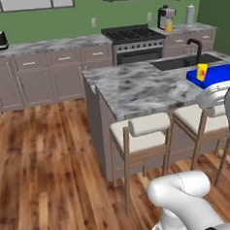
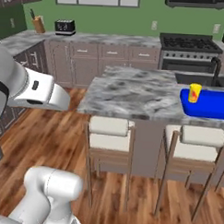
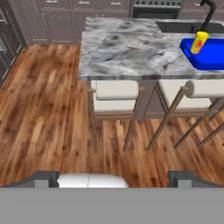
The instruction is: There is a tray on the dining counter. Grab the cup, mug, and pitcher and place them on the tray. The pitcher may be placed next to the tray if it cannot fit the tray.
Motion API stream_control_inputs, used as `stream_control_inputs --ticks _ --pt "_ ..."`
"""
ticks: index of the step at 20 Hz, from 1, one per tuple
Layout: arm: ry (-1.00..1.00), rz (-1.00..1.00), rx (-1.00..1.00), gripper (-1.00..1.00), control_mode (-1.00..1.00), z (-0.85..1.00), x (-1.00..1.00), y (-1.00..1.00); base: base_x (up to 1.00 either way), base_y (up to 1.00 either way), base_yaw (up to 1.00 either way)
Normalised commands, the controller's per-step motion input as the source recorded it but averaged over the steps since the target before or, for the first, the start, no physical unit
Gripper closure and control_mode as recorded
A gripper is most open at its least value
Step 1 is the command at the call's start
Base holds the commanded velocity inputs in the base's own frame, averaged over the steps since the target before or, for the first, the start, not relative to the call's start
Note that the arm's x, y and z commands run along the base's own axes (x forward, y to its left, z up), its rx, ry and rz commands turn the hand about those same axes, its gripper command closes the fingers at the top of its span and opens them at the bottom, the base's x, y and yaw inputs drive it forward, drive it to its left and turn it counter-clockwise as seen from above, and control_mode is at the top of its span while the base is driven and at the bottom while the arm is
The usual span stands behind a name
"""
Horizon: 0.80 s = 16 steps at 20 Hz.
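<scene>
Already the yellow cup [image 1: 201, 72] stands inside the blue tray [image 1: 220, 73], at the tray's end nearest the bare stretch of the desk [image 1: 134, 86], with the rest of the tray floor bare blue. That cup is a small handleless tumbler with a red-orange mark on its side, and it stands upright, its long axis vertical and its mouth up; in the hand view it looks slanted, which may be only the camera's tilt. Its tray is a bright blue rectangle with a rounded corner and a raised rim, lying flat with its long side running along the desk's length, away from the cup. It sits near the desk's front edge, above the stools [image 1: 140, 134], and just in front of the dark sink [image 1: 181, 62] with its black tap [image 1: 196, 47]. On the grey-white marbled desk nothing else lies beside the tray. Back from the desk, over the wooden floor [image 3: 48, 105] in front of the stools, the pincer [image 3: 113, 178] hangs spread wide with nothing between its two dark tips.
</scene>
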Motion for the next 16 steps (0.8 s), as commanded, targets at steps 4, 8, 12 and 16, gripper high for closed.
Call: stream_control_inputs --ticks 4,8,12,16 --pt "0.00 0.00 0.00 -1.00 1.00 0.00 0.00 0.00 0.02 1.00 -0.11" --pt "0.00 0.00 0.00 -1.00 1.00 0.00 0.00 0.00 0.09 1.00 -0.10" --pt "0.00 0.00 0.00 -1.00 1.00 0.00 0.00 0.00 0.33 1.00 -0.09" --pt "0.00 0.00 0.00 -1.00 1.00 0.00 0.00 0.00 0.59 0.95 -0.13"
